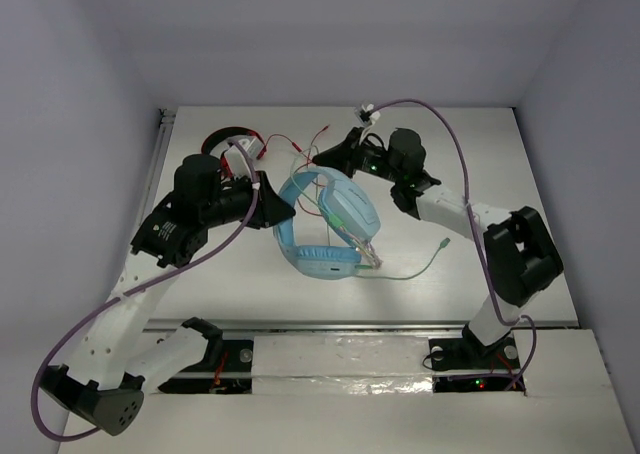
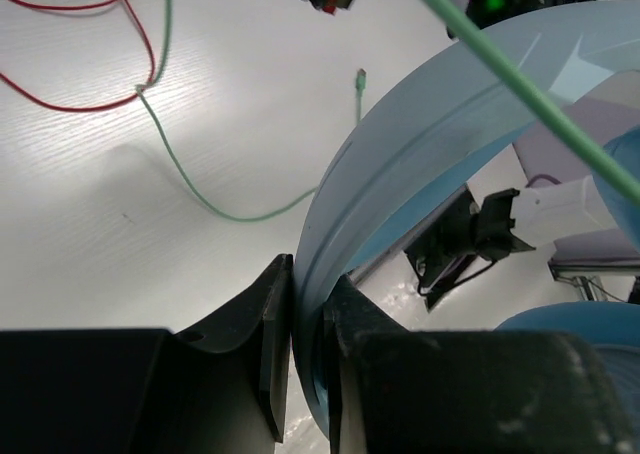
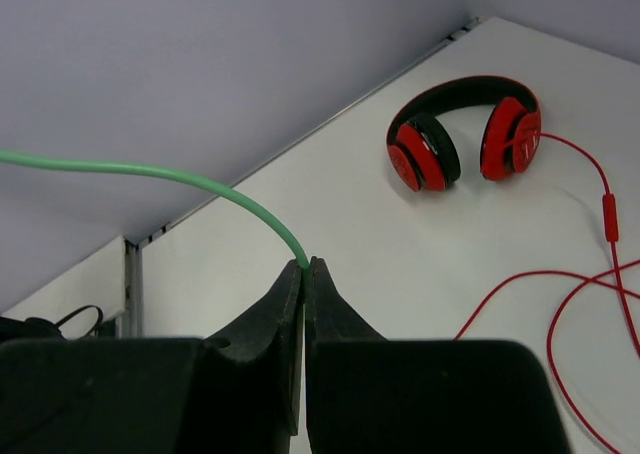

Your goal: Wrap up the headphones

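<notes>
Left gripper (image 2: 308,282) clamping headphones (image 1: 338,210), right gripper (image 3: 304,267) pinching cable (image 3: 150,171) near far wall (image 3: 200,54)

light blue headphones (image 1: 350,210), pale green cable (image 3: 150,171), red-and-black headphones (image 3: 463,129), white table (image 1: 505,169)

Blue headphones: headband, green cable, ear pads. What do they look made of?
The headband: smooth rigid plastic by the look, satin light blue, faint moulded ridges; it holds its arc between the left fingers. The cable: thin pale green rubbery jacket, perhaps PVC; it curves softly out of the right fingers. The ear pads: probably leatherette over foam, too small here to be sure.
</notes>
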You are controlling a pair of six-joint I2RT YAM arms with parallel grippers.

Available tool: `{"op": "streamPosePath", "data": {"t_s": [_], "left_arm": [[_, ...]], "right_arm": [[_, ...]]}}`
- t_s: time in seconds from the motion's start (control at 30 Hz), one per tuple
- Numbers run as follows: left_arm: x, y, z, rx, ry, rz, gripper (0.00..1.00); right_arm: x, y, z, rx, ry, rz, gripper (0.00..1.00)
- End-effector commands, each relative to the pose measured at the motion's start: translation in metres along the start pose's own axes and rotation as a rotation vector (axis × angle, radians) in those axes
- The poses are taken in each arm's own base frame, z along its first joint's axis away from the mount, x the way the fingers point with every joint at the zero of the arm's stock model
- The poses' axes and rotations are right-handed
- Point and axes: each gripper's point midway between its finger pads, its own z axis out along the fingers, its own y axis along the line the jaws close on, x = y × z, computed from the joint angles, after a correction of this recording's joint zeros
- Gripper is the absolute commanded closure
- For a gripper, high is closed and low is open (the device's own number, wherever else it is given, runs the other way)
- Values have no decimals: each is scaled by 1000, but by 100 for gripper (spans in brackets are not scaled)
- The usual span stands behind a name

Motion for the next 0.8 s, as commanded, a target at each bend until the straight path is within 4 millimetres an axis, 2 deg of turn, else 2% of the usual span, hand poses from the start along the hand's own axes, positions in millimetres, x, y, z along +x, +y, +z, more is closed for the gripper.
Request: {"op": "streamPosePath", "data": {"t_s": [0.0,0.2,0.37,0.53,0.6,0.77], "left_arm": [[-44,-20,-15,3,-152,44,100],[-81,-15,-22,-73,-311,32,100],[-83,-15,-12,-66,-279,28,100],[-80,-14,-19,-97,-251,35,100],[-78,-11,-20,-120,-233,40,100],[-80,-18,-21,-111,-189,53,100]], "right_arm": [[-18,12,-7,1,-65,-40,100],[7,29,-17,-84,7,32,100],[22,61,-23,-269,71,48,86],[25,72,-17,-387,88,108,82],[33,79,-15,-459,95,115,81],[47,113,2,-564,134,120,76]]}}
